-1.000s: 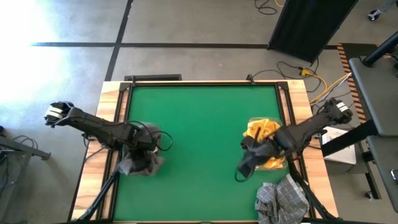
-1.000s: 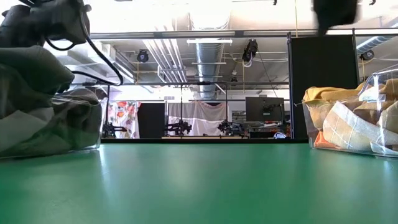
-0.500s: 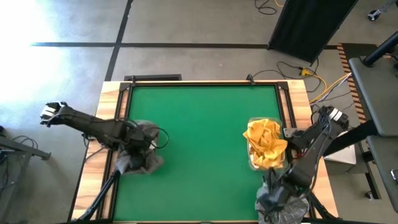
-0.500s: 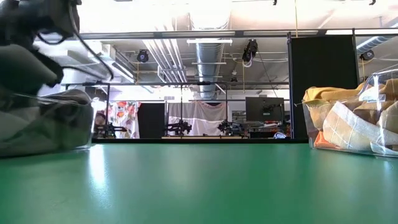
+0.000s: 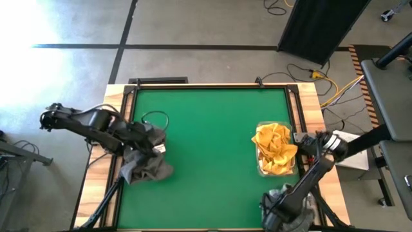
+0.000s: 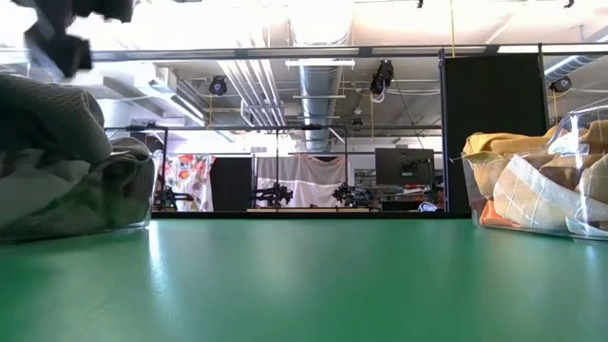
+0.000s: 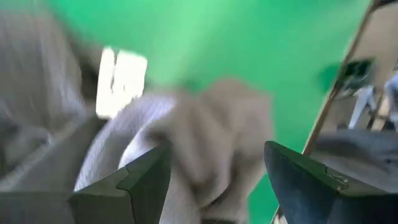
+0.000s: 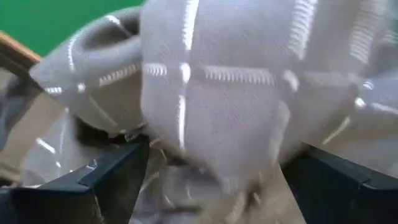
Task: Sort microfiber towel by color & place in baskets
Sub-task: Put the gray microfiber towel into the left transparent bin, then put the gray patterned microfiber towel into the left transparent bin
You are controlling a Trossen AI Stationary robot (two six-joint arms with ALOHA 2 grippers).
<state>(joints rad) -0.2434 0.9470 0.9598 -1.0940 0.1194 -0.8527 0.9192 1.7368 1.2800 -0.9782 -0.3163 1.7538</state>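
Right gripper (image 8: pixel 205 186) hangs wide over the grey towel pile (image 8: pixel 236 81) at the table's near right corner; left gripper (image 7: pixel 211 180) gapes above the grey-filled basket (image 6: pixel 85 190); a shallow pinch could snag two towels.

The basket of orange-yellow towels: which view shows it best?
The high view: the basket of orange-yellow towels shows whole from above, at the table's right. The low view shows its see-through wall side-on, cut off at the picture's edge. Neither wrist view shows it.
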